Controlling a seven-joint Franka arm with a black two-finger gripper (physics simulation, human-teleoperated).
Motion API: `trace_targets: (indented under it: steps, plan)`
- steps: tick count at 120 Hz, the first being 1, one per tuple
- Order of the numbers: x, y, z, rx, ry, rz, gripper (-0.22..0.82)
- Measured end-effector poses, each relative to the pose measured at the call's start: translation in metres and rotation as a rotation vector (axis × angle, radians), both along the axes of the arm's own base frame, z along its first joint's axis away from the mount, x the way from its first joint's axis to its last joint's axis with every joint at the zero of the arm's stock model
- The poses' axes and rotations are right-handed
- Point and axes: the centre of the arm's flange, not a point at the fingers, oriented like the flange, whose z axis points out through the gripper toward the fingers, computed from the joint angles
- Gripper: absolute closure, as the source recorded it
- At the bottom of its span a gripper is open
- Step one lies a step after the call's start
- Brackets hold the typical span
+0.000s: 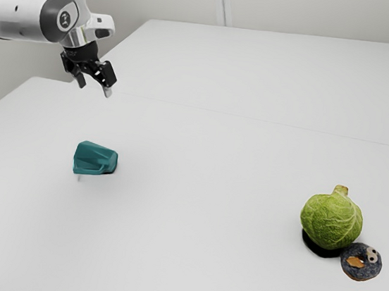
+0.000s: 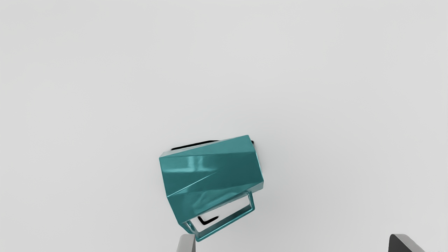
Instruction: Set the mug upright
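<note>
Plainly, the end effector [image 1: 94, 86] gapes wide, mug [image 2: 213, 171] toppled, an emblem [image 1: 65, 19] on the arm [image 1: 18, 19].

A round, leafy green cabbage [image 1: 331, 223] with a brown stem [image 1: 342, 190] sits on the smooth white table [image 1: 188, 258], toward the exterior view's right. Just beside it, nearer and farther right, lies a dark, speckled, ring-shaped doughnut [image 1: 349, 270] bearing two pale, black-dotted spots [image 1: 372, 255].
</note>
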Motion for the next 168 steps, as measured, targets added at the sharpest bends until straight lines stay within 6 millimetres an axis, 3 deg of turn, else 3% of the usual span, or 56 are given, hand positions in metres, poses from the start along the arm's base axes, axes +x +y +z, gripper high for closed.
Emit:
trace_targets:
  steps: [19,37,57,94,116,133,168]
  plan:
    - [-0.008,0.008,-0.006,-0.032,0.011,0.020,0.00]
    - [-0.018,0.074,-0.034,-0.126,0.035,0.139,0.00]
    - [-0.004,0.097,-0.064,-0.181,0.070,0.132,0.00]
    - [-0.011,0.170,-0.135,-0.378,0.152,0.158,0.00]
    - [-0.014,0.188,-0.176,-0.530,0.180,0.144,0.00]
    - [-0.013,0.189,-0.203,-0.638,0.186,0.124,0.00]
    - [-0.017,0.192,-0.229,-0.779,0.160,0.100,0.00]
